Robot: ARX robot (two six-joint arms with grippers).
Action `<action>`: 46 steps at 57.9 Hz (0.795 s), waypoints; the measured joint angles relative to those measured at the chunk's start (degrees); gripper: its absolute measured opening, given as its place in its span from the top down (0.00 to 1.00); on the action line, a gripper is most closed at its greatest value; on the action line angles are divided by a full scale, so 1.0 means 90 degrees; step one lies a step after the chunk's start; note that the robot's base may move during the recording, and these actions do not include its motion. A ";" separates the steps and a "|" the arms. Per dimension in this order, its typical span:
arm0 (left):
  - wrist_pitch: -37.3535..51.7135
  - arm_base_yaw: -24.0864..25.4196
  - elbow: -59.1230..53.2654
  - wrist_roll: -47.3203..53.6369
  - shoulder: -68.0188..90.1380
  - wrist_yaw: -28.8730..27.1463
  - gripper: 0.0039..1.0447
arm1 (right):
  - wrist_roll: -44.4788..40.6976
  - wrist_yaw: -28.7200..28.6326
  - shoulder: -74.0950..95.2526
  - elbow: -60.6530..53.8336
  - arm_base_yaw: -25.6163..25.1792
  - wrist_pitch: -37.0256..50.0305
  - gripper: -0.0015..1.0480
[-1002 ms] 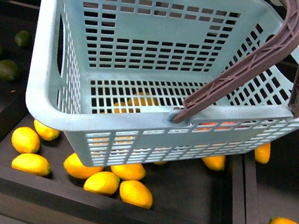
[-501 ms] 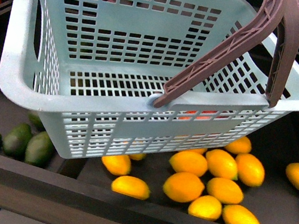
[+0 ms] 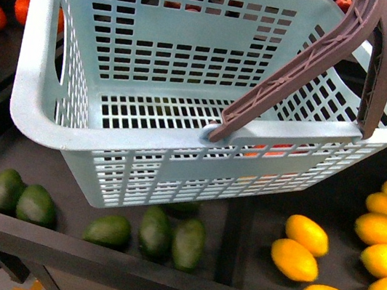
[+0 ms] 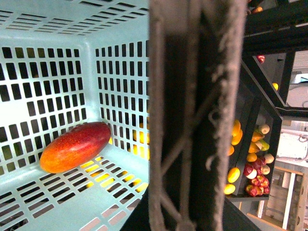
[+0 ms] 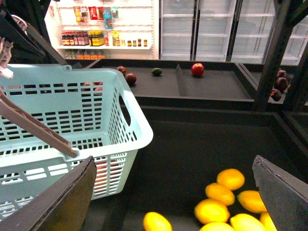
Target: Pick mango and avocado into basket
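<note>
The basket [image 3: 33, 90] fills most of the front view, hanging tilted above a dark bin [image 3: 88, 250], its near corner low. One brown handle [image 3: 301, 66] runs up out of frame. It fills the left wrist view at very close range, so the left end effector probably has it, but no fingers show and I cannot tell its grip.

The right end effector [image 5: 173, 166] is spread wide and empty. It hangs beside the basket's outer wall, over yellow fruit [image 5: 211, 211] in the neighbouring bin.

The mango [image 4: 75, 147] already lies inside the basket, on the slotted floor against a side wall. The avocados [image 3: 155, 231] sit in a row in the bin beneath the basket, several of them touching, none picked yet.

Risks, as I judge them:
- the basket overhangs the avocados, so an arm coming in could hit its wall or underside
- a knock to the tilted basket would send the loose mango rolling
- packed avocados may let wide fingers nudge or catch a neighbour
- smooth skin may slip from an off-centre pinch
- starting over yellow fruit invites a wrong pick
</note>
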 joint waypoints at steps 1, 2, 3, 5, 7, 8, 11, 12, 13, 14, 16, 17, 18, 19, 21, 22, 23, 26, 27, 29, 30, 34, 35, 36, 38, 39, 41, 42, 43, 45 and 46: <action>0.0000 0.0005 0.0000 0.0005 0.0000 -0.0005 0.95 | -0.0002 0.0000 0.0000 0.0000 0.0000 -0.0010 0.07; 0.0000 0.0007 0.0000 0.0002 0.0000 -0.0017 0.95 | 0.0000 0.0002 0.0005 0.0002 0.0000 -0.0005 0.07; 0.0000 0.0007 0.0000 0.0005 0.0000 -0.0022 0.95 | 0.0000 0.0007 0.0002 0.0010 0.0000 0.0002 0.07; 0.0000 0.0007 0.0000 0.0005 0.0000 -0.0024 0.95 | 0.0000 0.0000 0.0000 0.0000 0.0000 0.0000 0.07; 0.0000 0.0010 0.0000 0.0005 0.0000 -0.0036 0.95 | 0.0000 0.0002 0.0002 0.0000 0.0000 -0.0002 0.07; 0.0000 0.0007 0.0000 0.0005 0.0000 -0.0036 0.95 | 0.0000 0.0002 0.0002 0.0000 0.0000 0.0000 0.07; 0.0000 0.0007 0.0000 0.0002 0.0000 -0.0022 0.95 | 0.0000 0.0000 0.0000 0.0000 0.0000 -0.0002 0.07; 0.0000 0.0007 0.0000 0.0002 0.0000 -0.0010 0.95 | -0.0002 0.0002 0.0000 0.0000 0.0000 -0.0002 0.07; 0.0000 0.0007 0.0000 0.0002 0.0000 -0.0012 0.95 | -0.0002 0.0000 0.0002 0.0000 0.0000 -0.0002 0.07; 0.0000 0.0007 0.0000 -0.0002 0.0000 -0.0010 0.95 | 0.0000 0.0002 0.0000 0.0000 0.0000 0.0005 0.07; 0.0000 0.0007 0.0000 -0.0002 0.0000 -0.0005 0.95 | -0.0002 0.0002 0.0000 0.0000 0.0000 0.0002 0.07; 0.0000 0.0007 0.0000 -0.0002 0.0000 -0.0002 0.95 | -0.0002 0.0000 0.0000 0.0000 0.0000 0.0000 0.07; 0.0000 0.0007 0.0000 0.0000 0.0000 -0.0017 0.95 | -0.0002 0.0005 0.0010 0.0002 0.0000 0.0000 0.07; 0.0000 0.0007 0.0000 0.0002 0.0000 -0.0007 0.95 | 0.0000 0.0002 0.0005 0.0010 0.0000 0.0015 0.07; 0.0000 0.0007 0.0000 0.0000 0.0000 -0.0007 0.95 | 0.0000 -0.0012 0.0000 0.0000 0.0000 0.0000 0.07; 0.0000 0.0007 0.0000 -0.0002 0.0000 -0.0007 0.95 | -0.0002 0.0000 0.0002 0.0000 0.0000 0.0000 0.07; 0.0000 0.0007 0.0000 0.0000 0.0000 -0.0010 0.95 | 0.0000 0.0007 0.0002 0.0002 0.0000 0.0007 0.07; 0.0000 0.0007 0.0000 0.0000 0.0000 -0.0015 0.95 | 0.0000 0.0002 0.0002 0.0000 0.0000 -0.0005 0.07; 0.0000 0.0007 0.0000 0.0002 0.0000 -0.0010 0.95 | 0.0000 0.0002 0.0000 0.0000 0.0000 0.0000 0.07; 0.0000 0.0007 0.0000 0.0002 0.0000 -0.0015 0.95 | 0.0000 0.0002 0.0000 0.0000 0.0000 -0.0002 0.07; 0.0000 0.0007 0.0000 0.0000 0.0000 -0.0019 0.95 | 0.0000 0.0000 0.0000 0.0000 0.0000 0.0000 0.07; 0.0000 0.0056 0.0000 0.0010 -0.0012 0.0000 0.95 | -0.0002 -0.0051 0.0015 0.0000 -0.0010 0.0005 0.07; 0.0000 0.0095 -0.0005 0.0005 -0.0012 -0.0012 0.95 | -0.0002 -0.0056 0.0015 -0.0002 -0.0010 0.0002 0.07; -0.0002 0.0124 -0.0012 -0.0007 -0.0012 -0.0036 0.95 | -0.0005 -0.0049 0.0010 -0.0002 -0.0010 -0.0005 0.07; 0.0000 0.0158 -0.0012 -0.0015 -0.0012 -0.0085 0.95 | -0.0002 -0.0044 0.0000 0.0000 -0.0010 0.0007 0.07; 0.0000 0.0165 -0.0010 -0.0012 -0.0012 -0.0097 0.95 | -0.0002 -0.0044 0.0000 0.0000 -0.0010 0.0007 0.07; 0.0000 0.0165 -0.0010 0.0012 -0.0015 -0.0155 0.95 | -0.0002 -0.0034 0.0000 0.0000 -0.0010 0.0000 0.07; 0.0000 0.0165 -0.0010 0.0053 -0.0017 -0.0185 0.95 | -0.0002 -0.0029 0.0002 0.0000 -0.0010 0.0000 0.07; 0.0000 0.0163 -0.0010 0.0090 -0.0017 -0.0194 0.95 | -0.0002 -0.0029 0.0005 0.0000 -0.0010 0.0000 0.07; 0.0000 0.0151 -0.0010 0.0124 -0.0015 -0.0197 0.95 | -0.0002 -0.0029 0.0002 0.0000 -0.0010 0.0000 0.07; 0.0000 0.0141 -0.0010 0.0131 -0.0017 -0.0192 0.95 | -0.0005 -0.0029 0.0002 0.0000 -0.0010 0.0000 0.07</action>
